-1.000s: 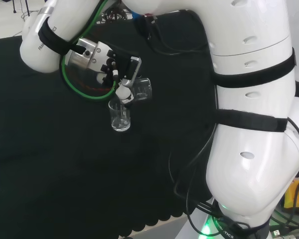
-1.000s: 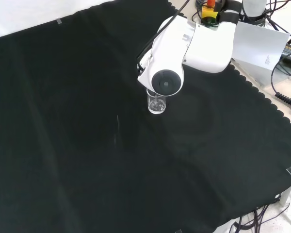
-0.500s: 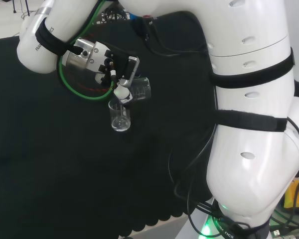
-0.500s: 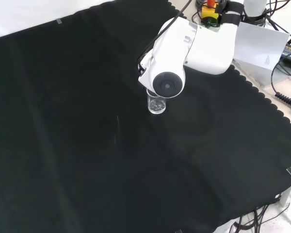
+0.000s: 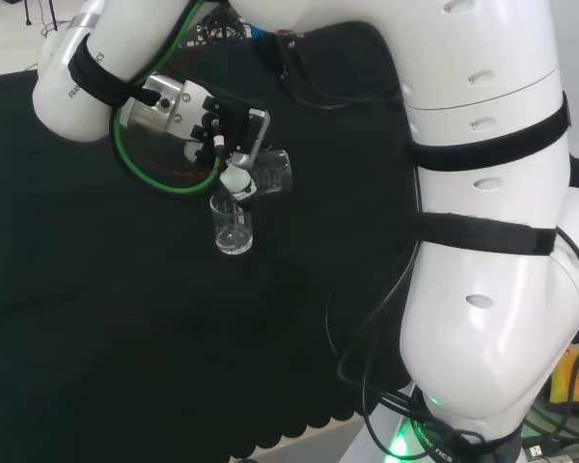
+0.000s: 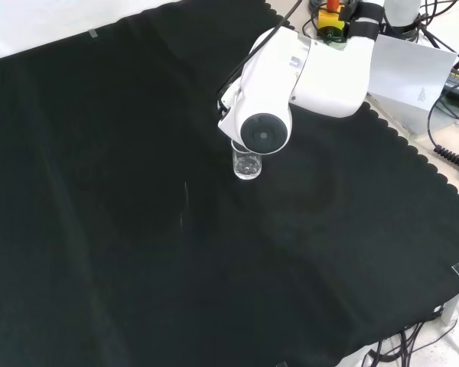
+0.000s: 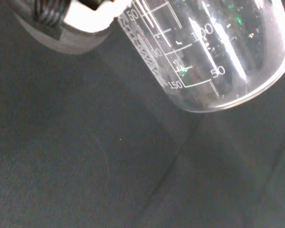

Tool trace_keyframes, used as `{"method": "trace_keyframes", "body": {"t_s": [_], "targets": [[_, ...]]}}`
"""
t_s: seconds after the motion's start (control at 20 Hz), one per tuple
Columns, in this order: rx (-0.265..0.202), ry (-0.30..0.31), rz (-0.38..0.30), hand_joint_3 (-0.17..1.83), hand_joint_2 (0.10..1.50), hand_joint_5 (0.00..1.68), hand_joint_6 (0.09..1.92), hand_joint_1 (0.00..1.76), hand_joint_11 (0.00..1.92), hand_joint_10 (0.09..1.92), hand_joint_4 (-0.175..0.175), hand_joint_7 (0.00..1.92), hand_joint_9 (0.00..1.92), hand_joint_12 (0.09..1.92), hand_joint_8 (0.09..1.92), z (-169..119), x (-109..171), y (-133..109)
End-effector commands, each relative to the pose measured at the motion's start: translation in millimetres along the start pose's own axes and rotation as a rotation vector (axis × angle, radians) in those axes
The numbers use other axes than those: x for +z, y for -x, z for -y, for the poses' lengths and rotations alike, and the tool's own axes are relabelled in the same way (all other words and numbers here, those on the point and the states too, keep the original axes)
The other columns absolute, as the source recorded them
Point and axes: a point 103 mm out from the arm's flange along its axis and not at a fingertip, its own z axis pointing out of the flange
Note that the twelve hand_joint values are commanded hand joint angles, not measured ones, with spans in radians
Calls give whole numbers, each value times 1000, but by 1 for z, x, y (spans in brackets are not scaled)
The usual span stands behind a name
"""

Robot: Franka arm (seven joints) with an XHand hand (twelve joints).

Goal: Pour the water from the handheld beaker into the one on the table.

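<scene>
One hand (image 5: 222,135) – fingers (image 5: 235,180) curled round a tipped beaker (image 5: 273,172) – hovers above the standing beaker (image 5: 233,227).

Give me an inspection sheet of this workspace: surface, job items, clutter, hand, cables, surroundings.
Surface: black cloth over the bench, scalloped edge, bare apart from the job's things.
Job items: held beaker, clear glass, tipped on its side above and to the right of the table beaker in the head view; the table beaker stands upright on the cloth. Water level in either: cannot tell.
Clutter: nothing seen on the cloth.
Hand: hand with fingers curled round the held beaker.
Cables: green cable looped at the wrist; black cables trailing along the arm's base.
Surroundings: white arm links; cables and gear off the cloth's far corner in the front view.
</scene>
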Motion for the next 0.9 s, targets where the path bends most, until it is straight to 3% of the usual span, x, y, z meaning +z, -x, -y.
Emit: {"method": "trace_keyframes", "body": {"t_s": [0.05,0.15,0.25,0.65,0.9], "targets": [[-9,14,-11,-175,1024,1393,285,1355,1412,87,-175,1392,1662,594,368,1,-1,0],[-16,29,-25,-175,1021,1431,212,1329,1419,87,-175,1472,1704,587,204,1,0,0],[-22,50,-43,-175,1020,1444,187,1323,1422,87,-175,1497,1716,585,152,1,1,0],[-29,86,-74,-175,1019,1451,173,1321,1425,87,-175,1508,1720,584,128,1,6,0],[-49,115,-140,-175,1019,1453,168,1321,1428,87,-175,1511,1720,584,123,1,11,5]]}}
